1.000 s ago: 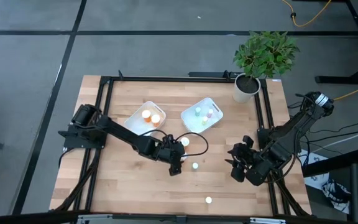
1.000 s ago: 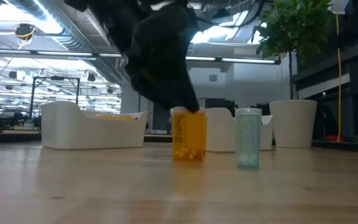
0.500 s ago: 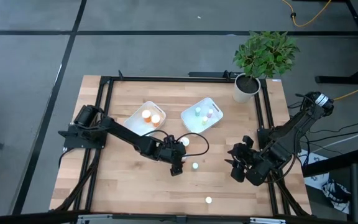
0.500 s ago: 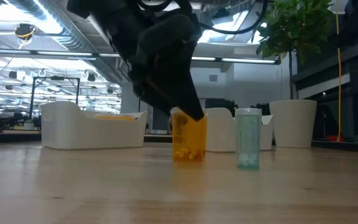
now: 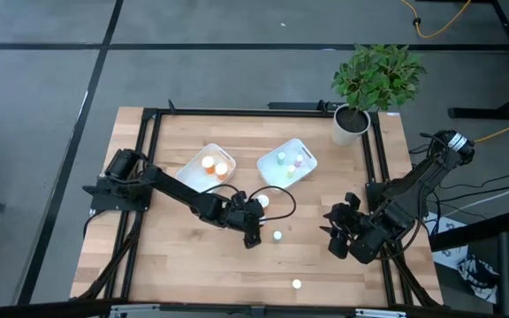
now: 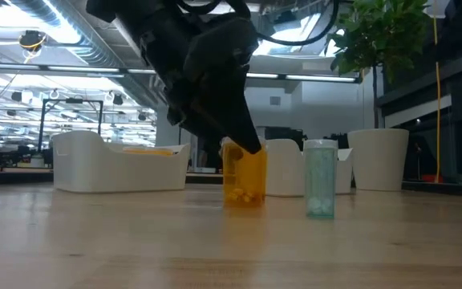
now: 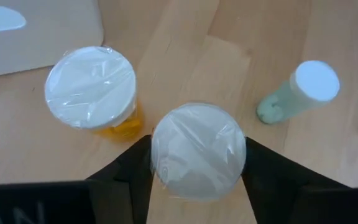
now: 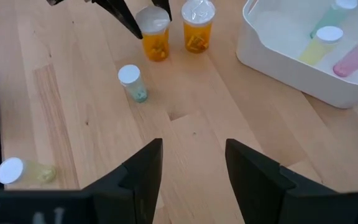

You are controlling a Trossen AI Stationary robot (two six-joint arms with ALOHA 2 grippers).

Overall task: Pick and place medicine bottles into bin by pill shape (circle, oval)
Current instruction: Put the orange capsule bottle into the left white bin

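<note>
Held bottle: the left gripper (image 7: 197, 163) is closed on an orange bottle (image 8: 155, 36) near the middle of the table (image 5: 184, 256). From above, the arm covers most of it, and its pills cannot be made out.
Second orange bottle (image 8: 197, 26): stands just beside the held one, on the side toward the trays.
Pale green bottle (image 6: 320, 178): stands close by, toward the table's right edge.
Yellowish bottle (image 8: 25, 170): stands near the front edge, well apart from the rest.
Left tray (image 5: 192, 168): holds two orange bottles; what is inside them is too small to see.
Right tray (image 8: 278, 53): holds pale green, yellow and pink bottles, partly cut off.
Plant pot (image 5: 350, 125): stands at the far right corner.
Right gripper (image 8: 192, 163): open, holding nothing, by the right edge.
</note>
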